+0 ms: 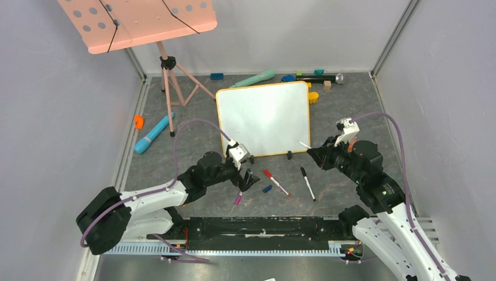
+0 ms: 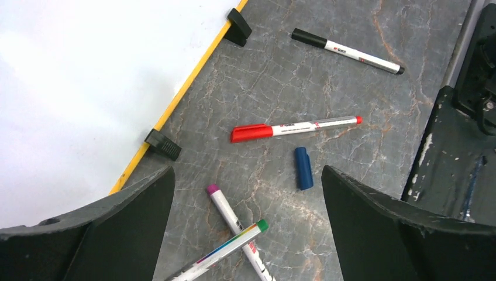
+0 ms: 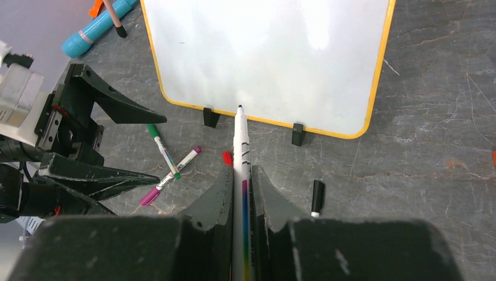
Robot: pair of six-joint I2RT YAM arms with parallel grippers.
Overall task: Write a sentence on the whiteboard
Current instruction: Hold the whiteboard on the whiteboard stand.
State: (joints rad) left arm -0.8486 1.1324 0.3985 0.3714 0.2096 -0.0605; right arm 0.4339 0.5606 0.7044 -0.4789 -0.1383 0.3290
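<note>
Whiteboard [image 1: 263, 117] stands propped up mid-counter [image 1: 351, 105]. Right gripper [image 3: 241, 175] clamps 1 uncapped marker [image 3: 240, 140], tip toward the board's near edge. Left gripper [image 1: 248, 178] is spread wide above two crossed markers [image 2: 292, 127].

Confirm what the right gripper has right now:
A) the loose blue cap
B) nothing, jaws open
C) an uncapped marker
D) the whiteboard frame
C: in the right wrist view the right gripper is shut on a marker, its bare tip pointing at the near edge of the blank whiteboard.
</note>
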